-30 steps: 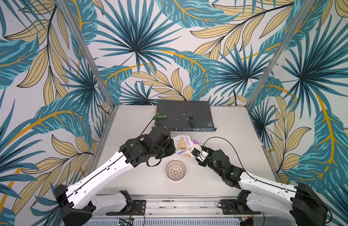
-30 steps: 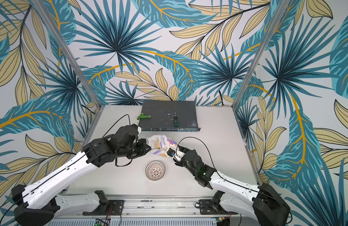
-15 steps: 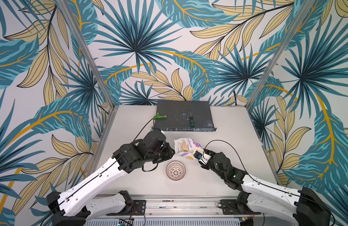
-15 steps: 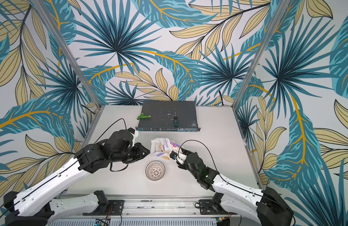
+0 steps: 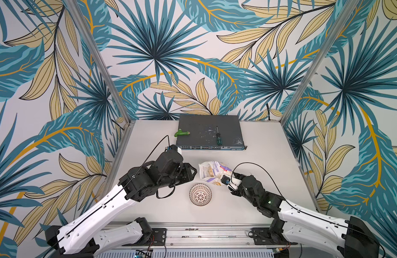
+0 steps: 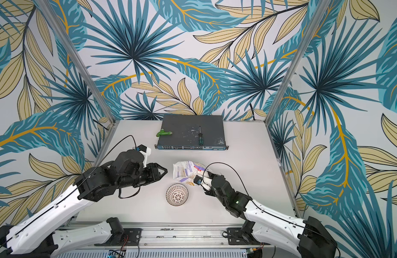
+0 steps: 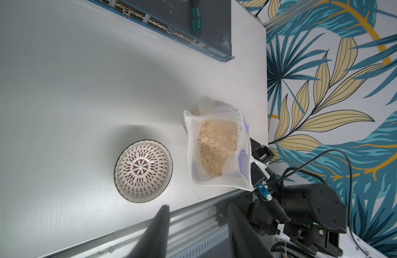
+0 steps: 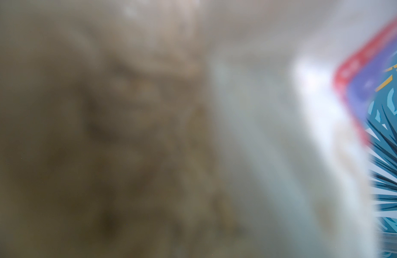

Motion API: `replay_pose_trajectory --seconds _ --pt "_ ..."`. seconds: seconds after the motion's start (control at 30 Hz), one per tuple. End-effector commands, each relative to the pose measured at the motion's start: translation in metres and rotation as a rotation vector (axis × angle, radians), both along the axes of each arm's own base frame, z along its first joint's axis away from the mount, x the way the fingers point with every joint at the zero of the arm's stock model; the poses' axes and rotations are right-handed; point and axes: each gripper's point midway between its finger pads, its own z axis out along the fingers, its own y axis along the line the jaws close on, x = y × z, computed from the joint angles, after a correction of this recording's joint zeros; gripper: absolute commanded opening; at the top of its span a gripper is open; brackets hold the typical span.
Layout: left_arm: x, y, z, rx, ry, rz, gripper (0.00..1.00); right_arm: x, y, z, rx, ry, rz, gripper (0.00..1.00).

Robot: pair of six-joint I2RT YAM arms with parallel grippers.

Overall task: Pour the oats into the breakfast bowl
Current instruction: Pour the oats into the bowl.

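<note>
Left wrist view is showing the left gripper (image 7: 198, 214) with its two dark fingers (image 7: 158, 227) standing well apart, gripping nothing, near the pouch (image 7: 243, 134) but clear of it. The right gripper (image 7: 254, 162) is holding the pouch by its body, away from the mouth, its fingers clamped on the plastic. The pouch is gaping toward the left arm, crinkly clear film with purple print, and the oats (image 7: 216, 145) are lying inside as a pale, flaky beige heap. Just beside it, not touching, the bowl (image 7: 126, 156) is sitting upright on the smooth grey table (image 7: 59, 89). It is round and glossy white with a dark lattice.

In both top views a flat dark metal box (image 5: 199, 131) is lying at the back of the table. A green-handled screwdriver (image 5: 218, 139) is resting on it, and a green plastic piece (image 5: 182, 133) is at its corner. Right wrist view is giving only a beige blur, with the pouch filling the lens.
</note>
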Motion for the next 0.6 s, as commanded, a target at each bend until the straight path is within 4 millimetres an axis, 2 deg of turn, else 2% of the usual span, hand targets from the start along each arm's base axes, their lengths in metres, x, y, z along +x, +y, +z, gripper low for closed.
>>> replay_pose_trajectory --seconds 0.0,0.17,0.37,0.57 --pt "0.002 0.014 -0.003 0.02 -0.037 0.047 0.49 0.013 0.009 0.072 0.148 -0.138 -0.047 0.0" --pt "0.001 0.02 -0.014 0.022 -0.028 0.074 0.54 0.012 0.001 0.067 0.013 -0.153 -0.043 0.0" --pt "0.004 0.027 -0.029 0.031 -0.027 0.122 0.56 0.003 -0.008 0.069 -0.023 -0.164 -0.025 0.0" --pt "-0.001 0.017 -0.048 -0.003 0.034 0.104 0.56 -0.003 -0.017 0.053 -0.125 -0.155 -0.017 0.0"
